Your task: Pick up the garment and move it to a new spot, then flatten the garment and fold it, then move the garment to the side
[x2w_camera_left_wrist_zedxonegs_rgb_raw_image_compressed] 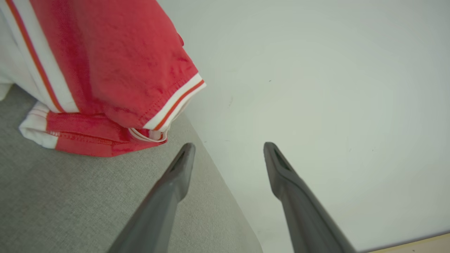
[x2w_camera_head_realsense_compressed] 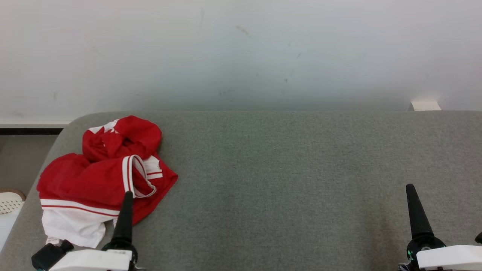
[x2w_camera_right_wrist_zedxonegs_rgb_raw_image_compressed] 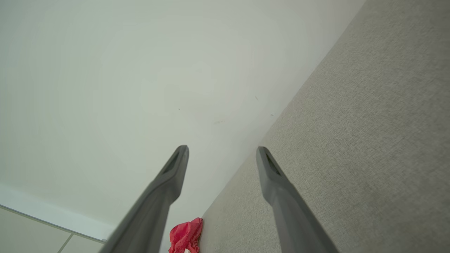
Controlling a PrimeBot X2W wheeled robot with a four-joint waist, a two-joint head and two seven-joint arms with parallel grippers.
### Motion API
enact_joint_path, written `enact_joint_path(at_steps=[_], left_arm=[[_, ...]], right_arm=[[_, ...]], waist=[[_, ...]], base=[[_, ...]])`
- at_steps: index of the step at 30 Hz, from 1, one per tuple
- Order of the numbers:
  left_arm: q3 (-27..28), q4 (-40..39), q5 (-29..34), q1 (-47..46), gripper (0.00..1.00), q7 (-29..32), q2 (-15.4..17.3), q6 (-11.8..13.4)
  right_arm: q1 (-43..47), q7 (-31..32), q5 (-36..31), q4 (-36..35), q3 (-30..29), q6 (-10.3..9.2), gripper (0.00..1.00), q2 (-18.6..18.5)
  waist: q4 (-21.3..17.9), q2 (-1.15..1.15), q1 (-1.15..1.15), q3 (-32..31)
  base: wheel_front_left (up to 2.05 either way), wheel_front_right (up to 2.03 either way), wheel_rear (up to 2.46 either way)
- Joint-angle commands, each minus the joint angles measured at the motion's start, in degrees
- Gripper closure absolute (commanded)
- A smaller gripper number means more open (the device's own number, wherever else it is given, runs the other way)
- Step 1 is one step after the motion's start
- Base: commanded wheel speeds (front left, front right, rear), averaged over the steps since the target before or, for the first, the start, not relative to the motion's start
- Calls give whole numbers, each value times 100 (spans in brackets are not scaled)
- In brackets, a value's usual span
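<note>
garment (x2w_camera_head_realsense_compressed: 101, 177): red with white panels and striped trim, scrunched into a heap. It sits at the left of the head view, near the rounded corner of the grey surface.
left gripper (x2w_camera_left_wrist_zedxonegs_rgb_raw_image_compressed: 228, 147): fingers spread wide with nothing between them. In its wrist view the heap fills the upper left, just past the left fingertip. In the head view one dark finger crosses the heap's lower edge; can't really tell if it's touching the cloth.
right gripper (x2w_camera_right_wrist_zedxonegs_rgb_raw_image_compressed: 222, 150): also released and holding nothing, at the lower right of the head view, well apart from the heap. Its own camera catches a bit of red at the bottom centre.
grey surface (x2w_camera_head_realsense_compressed: 301, 169): fabric-covered, and it fills the lower half of the head view.
wall (x2w_camera_head_realsense_compressed: 241, 49): pale, lightly scuffed, across the top.
small white block (x2w_camera_head_realsense_compressed: 425, 105): at the surface's far edge, upper right.
</note>
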Motion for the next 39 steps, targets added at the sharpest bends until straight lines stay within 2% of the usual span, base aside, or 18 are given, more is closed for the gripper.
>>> enact_joint_path(at_steps=[1,5,28,39], left_arm=[[-9,-129,257,-139,0,-60,45,-19],[-55,-179,814,-141,0,-147,48,30],[-292,-231,3122,-28,0,-555,62,309],[-472,-78,4245,6,0,-728,86,359]], right_arm=[[-86,-65,-214,-141,29,-3,0,-59],[-86,-151,-641,-226,92,-3,0,-67],[47,-565,-3467,-222,273,-5,0,-99],[64,-732,-4308,-21,336,-6,0,-64]], waist=[[2,0,0,0],[-5,0,0,1],[-71,0,0,-56],[-77,0,0,-64]], base=[[0,0,0],[0,0,0],[0,0,0],[0,0,0]])
